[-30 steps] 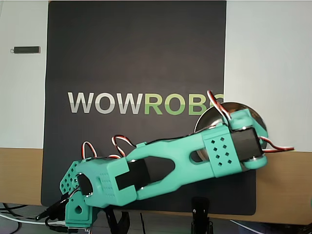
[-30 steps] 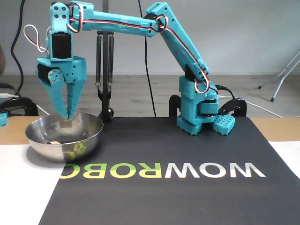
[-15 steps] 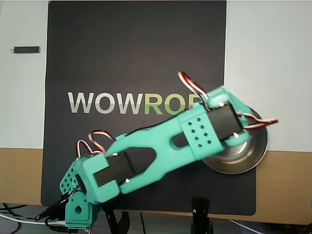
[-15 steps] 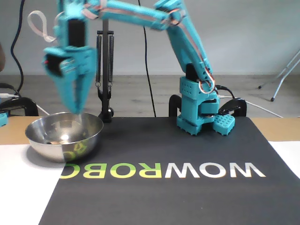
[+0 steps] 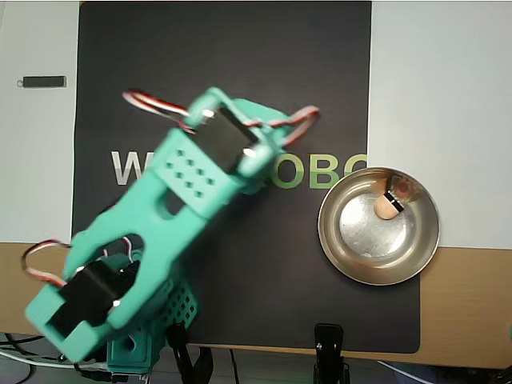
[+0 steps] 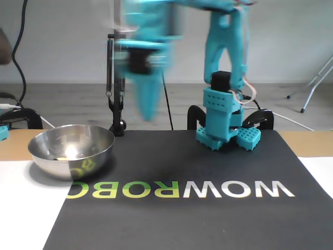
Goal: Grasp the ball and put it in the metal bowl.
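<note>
The ball point(image 5: 388, 206) is lying inside the metal bowl point(image 5: 352, 260) at the mat's right edge in the overhead view; your gripper point(image 6: 148, 112) is blurring well apart, its opening unreadable.

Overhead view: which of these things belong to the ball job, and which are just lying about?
Job:
ball, lying in the bowl
bowl
gripper, raised over the mat, blurred

Lying about:
black mat with lettering
small dark stick on the white sheet
black clamp at the near edge
</note>
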Robot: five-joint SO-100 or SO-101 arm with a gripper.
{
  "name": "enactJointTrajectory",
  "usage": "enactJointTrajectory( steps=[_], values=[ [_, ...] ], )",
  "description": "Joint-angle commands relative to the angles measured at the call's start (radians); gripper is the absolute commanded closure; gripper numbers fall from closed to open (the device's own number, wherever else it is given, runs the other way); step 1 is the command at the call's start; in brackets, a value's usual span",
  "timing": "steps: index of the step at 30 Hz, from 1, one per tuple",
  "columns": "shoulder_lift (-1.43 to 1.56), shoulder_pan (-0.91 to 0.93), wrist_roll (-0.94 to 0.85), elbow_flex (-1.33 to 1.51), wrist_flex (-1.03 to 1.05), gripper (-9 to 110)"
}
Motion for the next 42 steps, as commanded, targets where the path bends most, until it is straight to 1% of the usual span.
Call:
enactJointTrajectory(
  steps=[1,7,14,20,26,28,32,37,42],
  values=[
    [0.098,-0.098,0.052,0.081,-0.035,101],
    [0.133,-0.284,0.164,0.187,-0.109,101],
    [0.132,-0.454,0.302,0.201,-0.146,101],
    [0.121,-0.563,0.405,0.202,-0.146,101],
    [0.133,-0.634,0.494,0.23,-0.169,101],
    [0.144,-0.647,0.511,0.293,-0.249,101],
    [0.225,-0.657,0.531,0.492,-0.474,101],
    [0.405,-0.658,0.531,0.773,-0.732,101],
    [0.62,-0.658,0.531,1.006,-0.9,101]
  ],
)
